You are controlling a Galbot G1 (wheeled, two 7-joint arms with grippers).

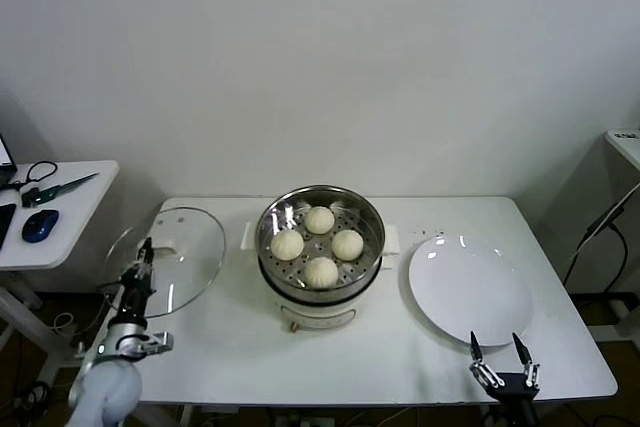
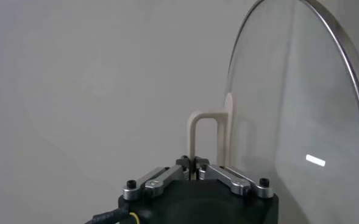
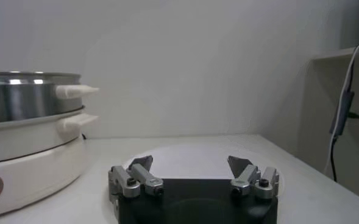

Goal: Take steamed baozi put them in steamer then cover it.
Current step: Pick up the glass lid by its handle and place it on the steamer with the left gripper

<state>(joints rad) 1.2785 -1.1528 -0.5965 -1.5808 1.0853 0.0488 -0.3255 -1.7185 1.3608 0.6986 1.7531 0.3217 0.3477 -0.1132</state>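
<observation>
The steamer [image 1: 372, 222] stands mid-table, a shiny steel pot on a cream-white base. Several baozi lie on its perforated tray, among them ones at the back [image 1: 320, 219], left [image 1: 287, 244] and front [image 1: 321, 271]. My left gripper [image 1: 147, 247] is shut on the cover's cream handle [image 2: 203, 131]. It holds the clear glass cover [image 1: 190, 257] tilted over the table's left edge, apart from the steamer. The glass [image 2: 289, 122] fills one side of the left wrist view. My right gripper [image 1: 497, 347] is open and empty at the table's front right edge. The steamer also shows in the right wrist view [image 3: 27, 100].
A flat white plate [image 1: 470, 287] lies right of the steamer, just beyond the right gripper [image 3: 190, 163]. A side table [image 1: 70, 217] at the left carries a blue mouse [image 1: 37, 225] and scissors. A cable [image 1: 600, 227] hangs by a shelf at the right.
</observation>
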